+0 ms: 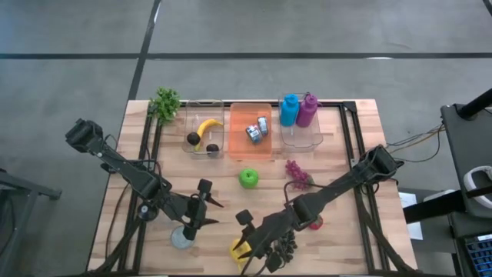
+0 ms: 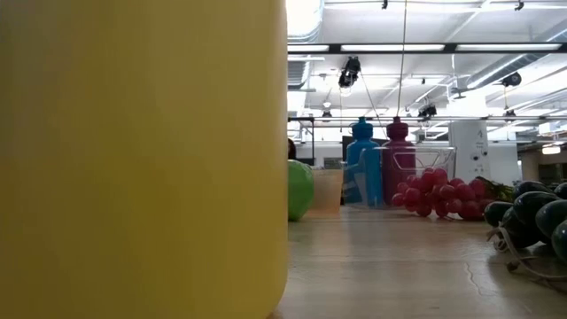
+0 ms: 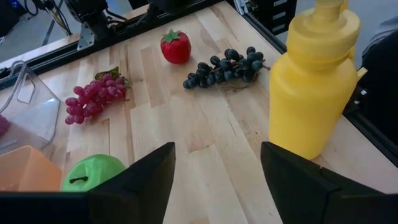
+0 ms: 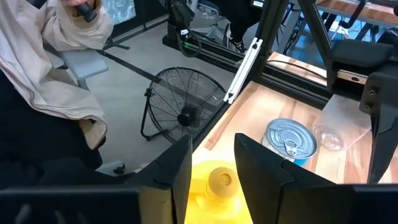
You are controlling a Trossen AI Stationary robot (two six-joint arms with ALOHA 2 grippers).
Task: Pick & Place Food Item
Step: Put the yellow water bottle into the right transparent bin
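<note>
floor: grey concrete [image 1: 307, 27] | ceiling: strip lights [image 2: 399, 48] | floor fan [image 4: 186, 106] beside wooden table [image 1: 338, 223]

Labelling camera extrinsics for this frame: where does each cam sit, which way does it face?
High: overhead, straight down; both arms, left claw, right claw, wooden table.
Low: table-top height, level across; no arm, yellow bottle fills the left.
Left wrist: over its open claw toward black grapes.
Right wrist: over its claw above the bottle cap, toward a tin can.
Shared: all four show the yellow bottle.
</note>
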